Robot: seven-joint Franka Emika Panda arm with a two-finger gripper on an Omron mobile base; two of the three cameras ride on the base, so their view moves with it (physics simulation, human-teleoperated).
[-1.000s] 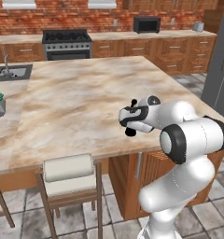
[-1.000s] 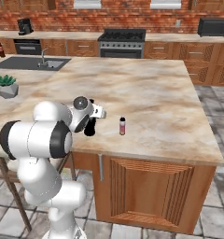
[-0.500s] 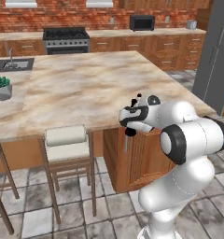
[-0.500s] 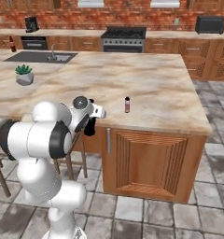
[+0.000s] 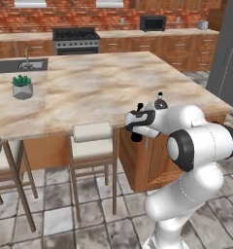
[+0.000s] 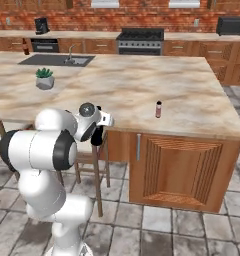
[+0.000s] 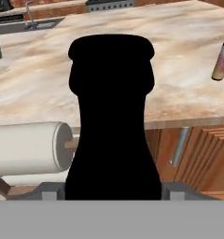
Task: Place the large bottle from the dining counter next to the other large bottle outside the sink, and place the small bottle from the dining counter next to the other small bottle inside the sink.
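At mid-frame the folded arm holds its gripper [image 5: 136, 130] low, jaws clamped around the large bottle [image 7: 113, 116], beside the dining counter [image 6: 142, 90].

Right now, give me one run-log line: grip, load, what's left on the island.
gripper: shut on large bottle | small bottle: upright on dining counter, untouched | sink: far across counter

Up close in our hand view we see the large bottle [image 7: 112, 121] as a black silhouette rising from the bottom, the marbled surface [image 7: 132, 56] behind it, and the small bottle [image 7: 222, 59] standing upright at right.
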